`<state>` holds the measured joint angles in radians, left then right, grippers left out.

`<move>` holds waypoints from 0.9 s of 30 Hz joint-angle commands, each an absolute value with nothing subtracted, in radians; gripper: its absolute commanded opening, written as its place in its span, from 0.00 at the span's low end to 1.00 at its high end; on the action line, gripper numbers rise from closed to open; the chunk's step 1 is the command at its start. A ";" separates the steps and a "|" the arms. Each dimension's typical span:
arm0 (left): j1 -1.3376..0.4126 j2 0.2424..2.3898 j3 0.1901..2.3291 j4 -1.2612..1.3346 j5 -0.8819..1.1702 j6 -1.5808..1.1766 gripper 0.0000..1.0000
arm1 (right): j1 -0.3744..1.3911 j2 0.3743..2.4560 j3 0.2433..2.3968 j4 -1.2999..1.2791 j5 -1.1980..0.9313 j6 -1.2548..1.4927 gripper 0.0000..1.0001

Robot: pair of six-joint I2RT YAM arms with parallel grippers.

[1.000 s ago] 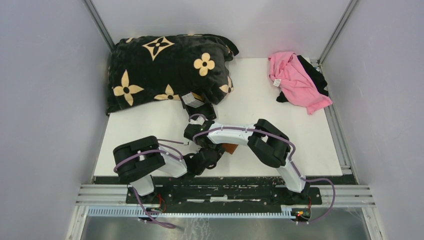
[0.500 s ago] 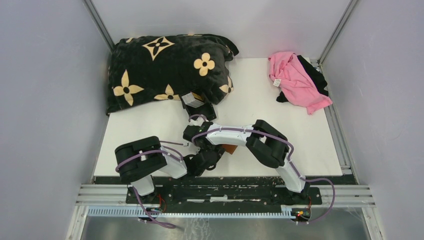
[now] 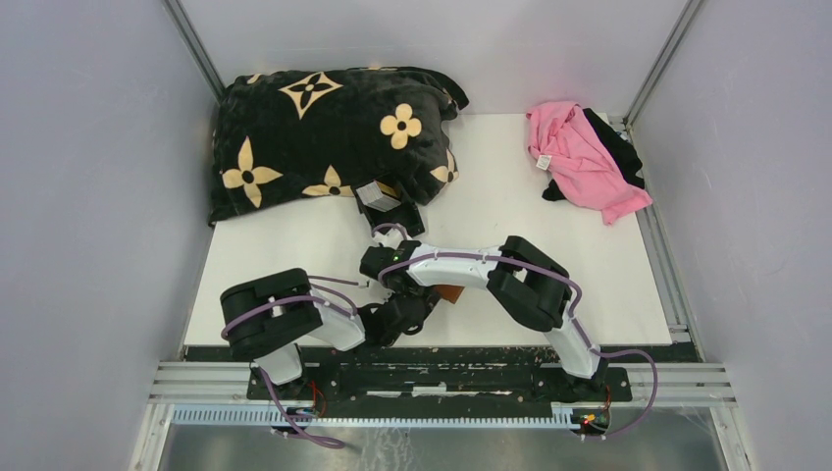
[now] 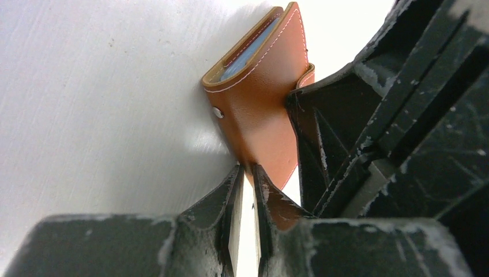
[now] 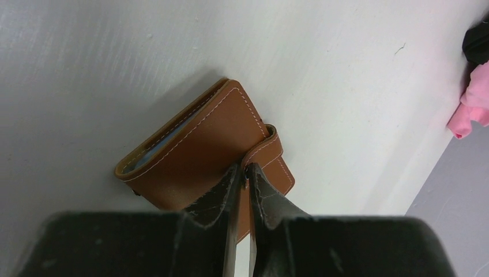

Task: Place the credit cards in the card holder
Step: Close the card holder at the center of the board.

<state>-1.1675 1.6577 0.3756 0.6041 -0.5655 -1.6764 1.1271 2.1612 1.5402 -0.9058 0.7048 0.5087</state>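
Card holder lies on table, toward the near edge from blanket, below its right corner and well apart from it. Both arms meet over it.

Holder folded almost shut, brown leather with pale stitching. Grey-blue card edge shows inside the fold. Other cards: cannot tell. Snap stud bare on the outer face. Tab wraps over the free edge.

Left gripper: fingers drawn close, only a slim slit between them with white table showing through. Tips touch the holder's edge below the stud. Nothing seen clamped between them.

Right gripper: fingers likewise nearly together, tips resting on the tab. Whether they pinch the tab's edge or only press on it, cannot tell. From the left wrist view its black body stands against the holder's tab side.

Small black tray sits at the blanket's near edge, touching it. Pink cloth lies to the blanket's right, well apart, over some black fabric.
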 commanded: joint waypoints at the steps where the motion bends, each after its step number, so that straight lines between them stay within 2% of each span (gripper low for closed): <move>1: -1.168 1.703 0.308 0.261 -0.528 -1.635 0.20 | 1.192 2.317 1.484 -0.591 0.073 0.707 0.16; 10: -1.169 1.708 0.309 0.264 -0.520 -1.632 0.20 | 1.172 2.333 1.473 -0.584 0.011 0.682 0.17; 16: -1.169 1.676 0.313 0.210 -0.528 -1.647 0.21 | 1.159 2.277 1.478 -0.610 0.052 0.640 0.28; 27: -1.168 1.526 0.422 -0.118 -0.621 -1.663 0.25 | 1.093 2.138 1.467 -0.595 0.053 0.618 0.36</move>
<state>-1.1706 1.5238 0.4217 0.2916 -0.5747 -1.6852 1.0733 2.0716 1.5196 -0.7910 0.4393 0.5110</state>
